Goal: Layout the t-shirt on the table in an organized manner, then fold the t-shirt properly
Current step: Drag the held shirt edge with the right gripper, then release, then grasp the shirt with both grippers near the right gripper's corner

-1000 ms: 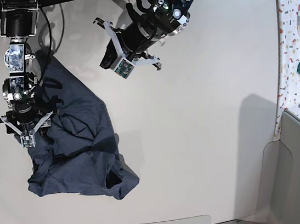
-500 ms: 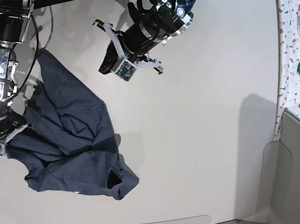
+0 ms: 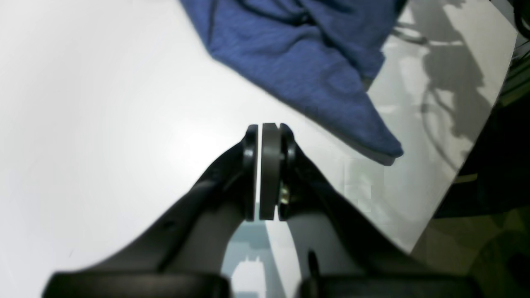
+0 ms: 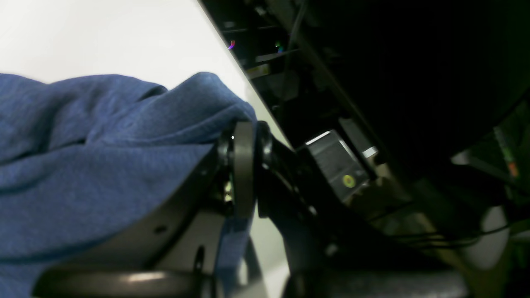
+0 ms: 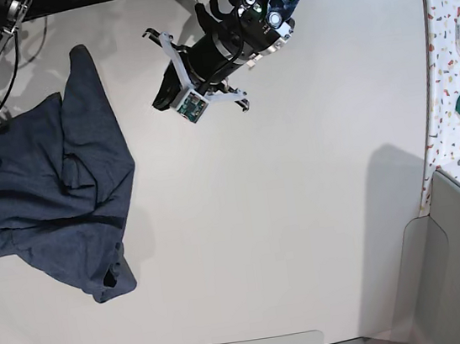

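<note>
Now, right claw [image 4: 244,165]: pads pressed together, pinching a fold of the t-shirt [image 5: 56,203]; blue cloth bunched over the top of the fingers and trailing below them in the right wrist view; out at the left rim of the base view, barely visible there.
Left claw [image 3: 267,165]: closed, pads meeting with only a sliver of light between, nothing held; poised above bare worktop [image 5: 303,213], apart from the cloth.
Left claw in base view [image 5: 191,101]: near the far edge, toward the middle of the worktop, pointing toward the shirt side.
T-shirt position: left portion of the worktop in the base view, crumpled, spread in 2 rough lobes, 1 narrow corner reaching toward the far edge, a small dark opening near the lower tip.
T-shirt side showing: plain dark blue, no lettering visible.
T-shirt from left wrist view [image 3: 306,54]: pointed corner lying flat just beyond the closed fingertips, not touching them.
Speckled side surface [image 5: 451,49]: along the right edge, carrying tape rolls and a coiled cable.
</note>
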Controlling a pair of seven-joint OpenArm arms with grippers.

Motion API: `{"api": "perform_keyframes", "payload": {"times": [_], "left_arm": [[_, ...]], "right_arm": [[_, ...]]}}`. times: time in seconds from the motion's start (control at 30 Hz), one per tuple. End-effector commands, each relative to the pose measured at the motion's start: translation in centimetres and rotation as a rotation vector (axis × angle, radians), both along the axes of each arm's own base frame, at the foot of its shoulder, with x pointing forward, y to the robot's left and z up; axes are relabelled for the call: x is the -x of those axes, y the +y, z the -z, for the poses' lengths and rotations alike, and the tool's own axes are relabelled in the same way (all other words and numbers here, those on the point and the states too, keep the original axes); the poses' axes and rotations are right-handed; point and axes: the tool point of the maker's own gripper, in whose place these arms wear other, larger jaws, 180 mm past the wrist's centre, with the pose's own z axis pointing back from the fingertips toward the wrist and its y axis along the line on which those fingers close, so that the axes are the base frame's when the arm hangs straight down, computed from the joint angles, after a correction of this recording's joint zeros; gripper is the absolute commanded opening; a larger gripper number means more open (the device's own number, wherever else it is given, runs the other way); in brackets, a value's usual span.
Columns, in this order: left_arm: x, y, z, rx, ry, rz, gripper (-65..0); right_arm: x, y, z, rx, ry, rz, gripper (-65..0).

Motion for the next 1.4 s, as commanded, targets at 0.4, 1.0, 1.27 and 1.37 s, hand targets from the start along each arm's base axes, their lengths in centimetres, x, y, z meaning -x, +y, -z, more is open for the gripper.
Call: {"api": "perform_keyframes", "payload": {"times": [0.4, 1.0, 1.27, 1.37], "left_arm": [[0.6, 1.5, 1.1, -0.041, 0.001, 0.015, -64.9], [2.4, 4.3, 4.0, -0.009, 0.178, -0.179, -42.6], [4.2, 3.4, 6.1, -0.040, 0.236, -0.131, -42.6], [5.4, 3.0, 7.1, -0.071, 0.246, -0.078, -42.6]], "right_arm": [[8.1, -1.5, 4.7, 0.074, 0.258, 0.107, -45.8], [7.9, 8.0, -0.4, 0.089, 0.044, 0.010, -25.2], [3.9, 9.8, 5.8, -0.056, 0.121, -0.049, -25.2], [3.2, 9.8, 6.8, -0.087, 0.128, -0.042, -25.2]]}}
